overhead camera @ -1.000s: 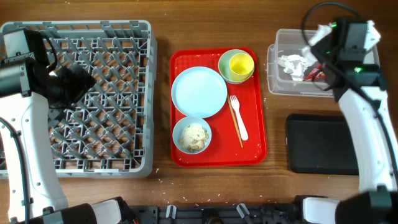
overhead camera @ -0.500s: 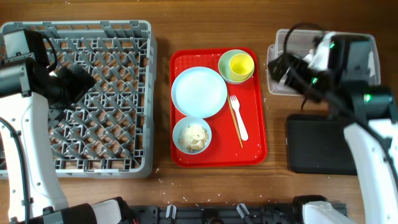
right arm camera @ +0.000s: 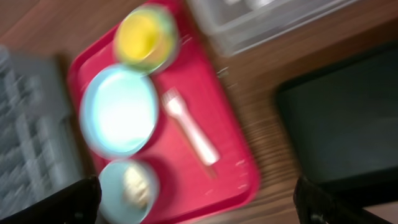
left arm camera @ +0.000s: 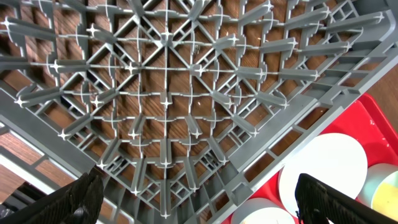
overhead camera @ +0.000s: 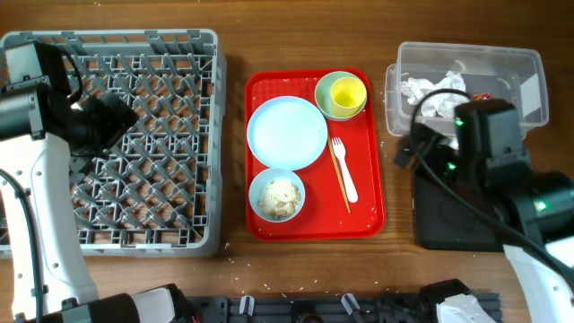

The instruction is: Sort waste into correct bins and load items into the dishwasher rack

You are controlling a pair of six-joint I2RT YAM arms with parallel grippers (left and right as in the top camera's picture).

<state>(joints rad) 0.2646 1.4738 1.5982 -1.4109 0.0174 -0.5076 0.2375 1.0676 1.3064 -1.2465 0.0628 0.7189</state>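
Note:
The grey dishwasher rack (overhead camera: 108, 38) is on the left, with my open, empty left gripper (overhead camera: 103, 121) (left arm camera: 202, 202) hovering over it. On the red tray (overhead camera: 368, 197) lie a pale plate (overhead camera: 287, 133), a green bowl (overhead camera: 325, 100) holding a yellow cup (overhead camera: 348, 91), a small bowl with rice scraps (overhead camera: 276, 195), a white fork (overhead camera: 343, 170) and a chopstick. Crumpled tissue (overhead camera: 430, 90) and a red wrapper (overhead camera: 482, 95) lie in the clear tub (overhead camera: 529, 63). My right gripper (right arm camera: 199, 205) is open and empty, between the red tray and the black tray (overhead camera: 439, 224).
The right wrist view is blurred; it shows the plate (right arm camera: 119, 112), fork (right arm camera: 189, 127), rice bowl (right arm camera: 127, 186) and black tray (right arm camera: 342, 118). In the left wrist view the rack's lattice (left arm camera: 161, 93) fills the frame, with the plate (left arm camera: 323, 168) at lower right.
My right gripper has opened and swung from over the clear tub forward to above the black tray. The red wrapper now lies in the tub. The left arm has not moved.

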